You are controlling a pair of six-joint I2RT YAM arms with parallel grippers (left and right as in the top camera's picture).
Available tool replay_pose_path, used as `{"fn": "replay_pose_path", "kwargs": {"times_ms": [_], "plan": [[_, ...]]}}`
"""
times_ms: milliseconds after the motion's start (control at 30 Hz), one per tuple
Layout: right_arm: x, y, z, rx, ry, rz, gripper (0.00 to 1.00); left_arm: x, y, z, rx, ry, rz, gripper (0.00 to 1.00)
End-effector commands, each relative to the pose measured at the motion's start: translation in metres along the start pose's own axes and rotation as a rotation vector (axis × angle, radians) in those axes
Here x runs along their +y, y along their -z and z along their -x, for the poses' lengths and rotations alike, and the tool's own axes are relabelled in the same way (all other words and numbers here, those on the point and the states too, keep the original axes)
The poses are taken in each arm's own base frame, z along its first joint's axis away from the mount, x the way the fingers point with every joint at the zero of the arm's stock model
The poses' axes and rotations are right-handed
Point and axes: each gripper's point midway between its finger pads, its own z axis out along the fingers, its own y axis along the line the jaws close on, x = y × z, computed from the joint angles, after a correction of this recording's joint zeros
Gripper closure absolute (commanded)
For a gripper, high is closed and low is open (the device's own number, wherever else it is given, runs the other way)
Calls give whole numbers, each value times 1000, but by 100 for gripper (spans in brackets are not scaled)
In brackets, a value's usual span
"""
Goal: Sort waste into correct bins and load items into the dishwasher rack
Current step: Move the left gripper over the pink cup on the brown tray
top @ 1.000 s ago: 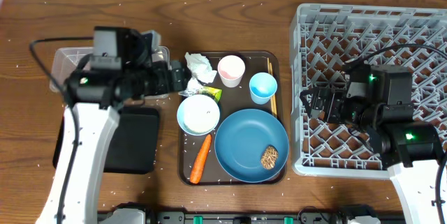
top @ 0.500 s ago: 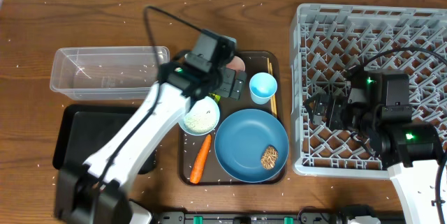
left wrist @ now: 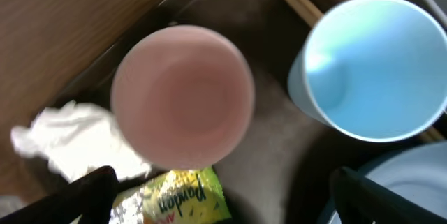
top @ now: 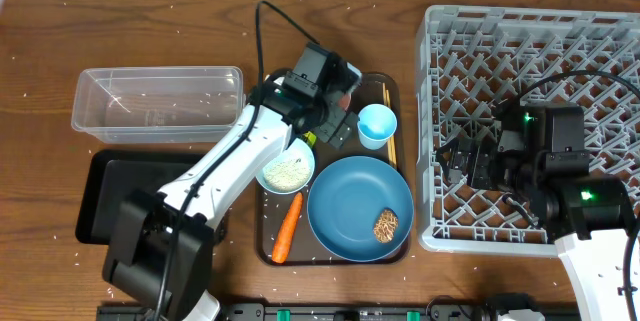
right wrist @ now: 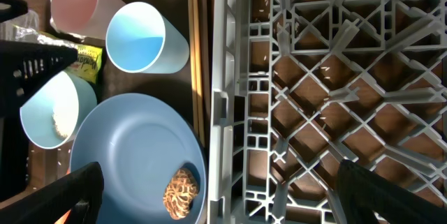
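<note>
Seen from overhead, the left gripper [top: 335, 111] hangs over the far end of the brown serving tray [top: 264, 211]. The small light-blue cup [top: 377, 124] stands just beside its fingers, and the pair of wooden chopsticks [top: 388, 111] lies beyond that cup. The right gripper [top: 455, 156] hovers over the large square grey plastic rack [top: 530, 31], near the wall facing the tray.

In the left wrist view the dark fingers [left wrist: 87, 192] stand wide apart, holding nothing. The small light-pink cup sits upright ahead of them. The green-and-silver wrapper [left wrist: 174, 196] lies between them, and the crumpled white tissue [left wrist: 70, 140] is just beside one finger.

In the right wrist view the fingers [right wrist: 77, 189] are likewise spread and empty over the rack's lattice floor. The large blue plate [right wrist: 133, 147], carrying the small brown food lump [right wrist: 178, 190], lies by one finger.
</note>
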Motion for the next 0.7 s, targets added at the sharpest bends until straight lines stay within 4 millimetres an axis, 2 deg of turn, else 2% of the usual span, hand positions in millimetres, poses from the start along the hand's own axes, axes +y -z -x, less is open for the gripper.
{"fn": "replay_pose_path", "kwargs": {"times_ms": [0,100,267,400,533,667], "plan": [[0,4,5,-14,0,-4,1,-6,-2,8,-30,-192,-44,5],[0,2,5,-10,-10,-5,1,-9,-8,7,-29,-272,-64,8],[-1,-1,4,4,-21,-5,1,-10,-23,2,-8,-295,-75,10],[-2,-5,3,20,-25,-9,1,-13,-35,2,-14,-296,-94,23],[-3,-9,1,40,-30,-14,1,-11,-46,-1,-3,-292,-97,42],[-4,-12,-1,56,-33,-18,1,-12,-56,-6,16,-289,-103,53]]}}
